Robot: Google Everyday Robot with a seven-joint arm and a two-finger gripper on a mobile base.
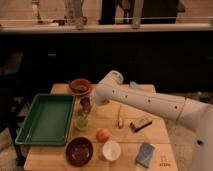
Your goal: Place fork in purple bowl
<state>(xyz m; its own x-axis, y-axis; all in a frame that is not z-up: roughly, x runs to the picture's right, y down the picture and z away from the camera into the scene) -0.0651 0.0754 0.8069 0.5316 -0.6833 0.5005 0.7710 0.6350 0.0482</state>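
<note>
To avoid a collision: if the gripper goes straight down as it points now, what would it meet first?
Likely the small green cup just below the gripper, beside the green tray; depth is unclear, so it may miss.

This looks like a kitchen or canteen corner: behind the gripper (85, 106), which hangs low over the wooden table (127, 141), runs a long counter (125, 27) on dark cabinet fronts (125, 60). Tableware lies round the gripper: an orange bowl (80, 92) just behind it, a green tray (47, 120) beside it, a purple bowl (79, 150) and a white cup (111, 150) nearer the camera
</note>
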